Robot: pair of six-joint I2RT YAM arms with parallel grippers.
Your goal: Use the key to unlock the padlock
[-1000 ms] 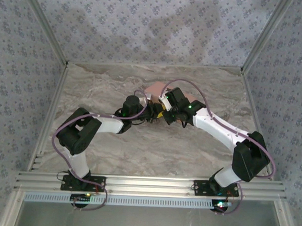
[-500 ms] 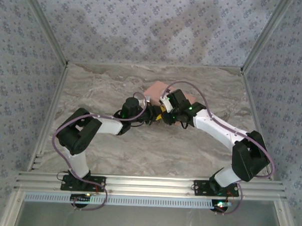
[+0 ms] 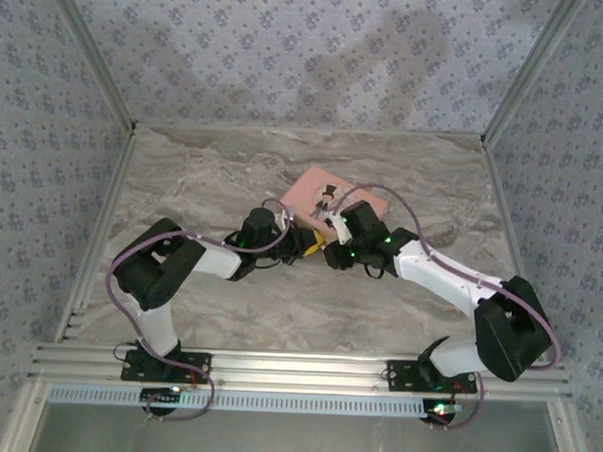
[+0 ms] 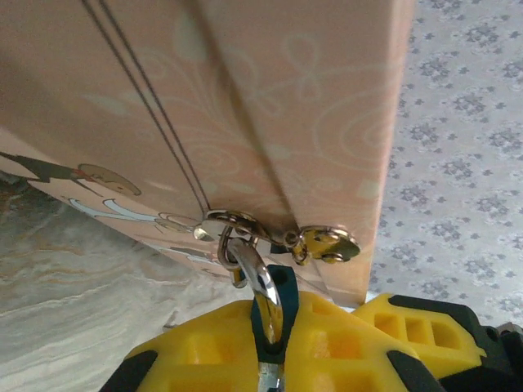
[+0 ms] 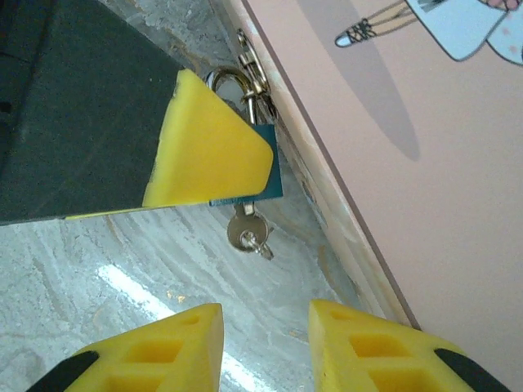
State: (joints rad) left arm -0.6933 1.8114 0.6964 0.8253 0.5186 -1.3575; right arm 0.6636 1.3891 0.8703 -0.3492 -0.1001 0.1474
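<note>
From above, the left arm [image 3: 205,257] and the right arm [image 3: 440,272] both bend inward, and their wrists meet just short of the bench's [image 3: 183,181] middle. There they touch the near edge of one flat pink tin [image 3: 328,192], which lies toward the far edge on marbled stone.

In the left wrist view, the left gripper [image 4: 274,343] has its ribbed yellow pads clamped on the single padlock [image 4: 284,294]. The padlock has a blue body and a shiny curved shackle hooked through the tin's metal hasp [image 4: 245,224].

In the right wrist view, the right gripper [image 5: 265,343] hovers with its two yellow fingers spread and nothing between them. Above it one small silvery key [image 5: 245,233] hangs from the padlock's underside, beside the tin's side wall.
</note>
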